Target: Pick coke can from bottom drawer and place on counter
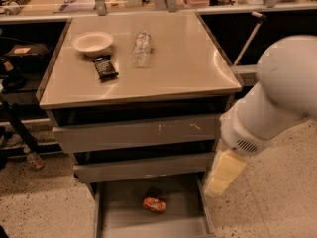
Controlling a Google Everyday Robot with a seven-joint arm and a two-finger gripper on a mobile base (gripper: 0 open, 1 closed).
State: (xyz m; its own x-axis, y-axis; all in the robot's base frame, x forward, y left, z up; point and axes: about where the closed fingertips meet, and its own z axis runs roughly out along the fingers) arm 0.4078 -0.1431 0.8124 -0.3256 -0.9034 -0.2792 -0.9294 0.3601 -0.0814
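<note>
The coke can (154,204) lies on its side on the flat grey floor of the open bottom drawer (124,222), near its middle. The counter (183,68) is the smooth beige top of the cabinet above. My white arm (277,93) comes in from the right. Its pale yellow gripper (224,173) hangs beside the cabinet's right front corner, above the drawer's right edge. It is up and to the right of the can and does not touch it.
On the counter stand a white bowl (92,42), a black snack bar (105,67) and a clear plastic bottle (141,49) lying down. The two wider drawers (138,133) above are slightly open. Speckled floor (267,202) lies to the right; dark equipment stands at the left.
</note>
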